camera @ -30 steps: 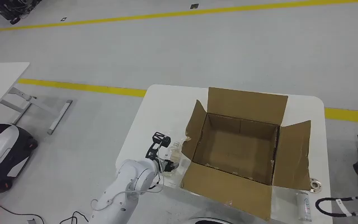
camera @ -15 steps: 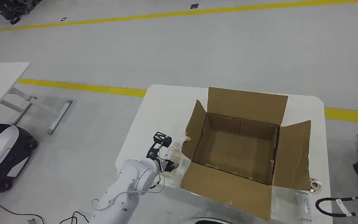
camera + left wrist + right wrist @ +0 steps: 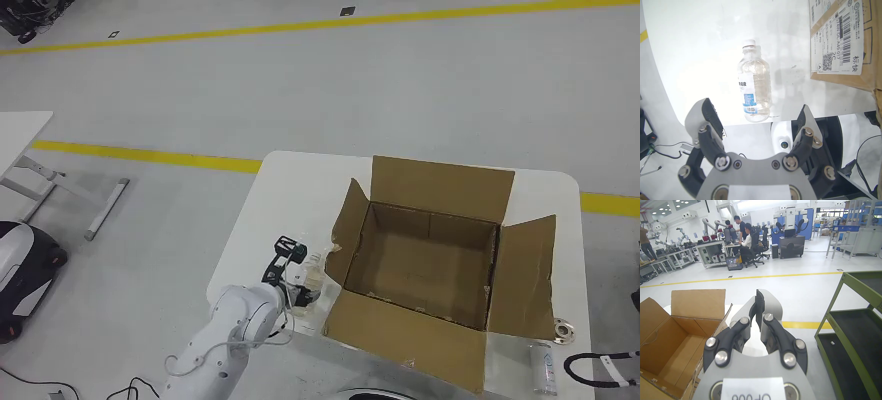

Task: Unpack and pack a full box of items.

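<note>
A clear plastic bottle [image 3: 754,83] with a white cap and a white and blue label lies on its side on the white table [image 3: 696,47], near the table's front edge. My left gripper [image 3: 756,113] is open just behind the bottle's base, its fingers [image 3: 710,111] apart on either side and touching nothing. From above, the bottle [image 3: 313,270] and left gripper [image 3: 297,285] sit just left of the open cardboard box [image 3: 430,265], whose inside looks empty. My right gripper [image 3: 758,300] is shut on nothing, held in the air to the right of the box [image 3: 677,330].
A can [image 3: 543,365] and a small metal ring [image 3: 565,330] lie on the table's front right corner, and a black loop hangs in over the table's edge from the right. The box's flaps stand outward. A green shelf cart [image 3: 851,332] stands to the right of the table.
</note>
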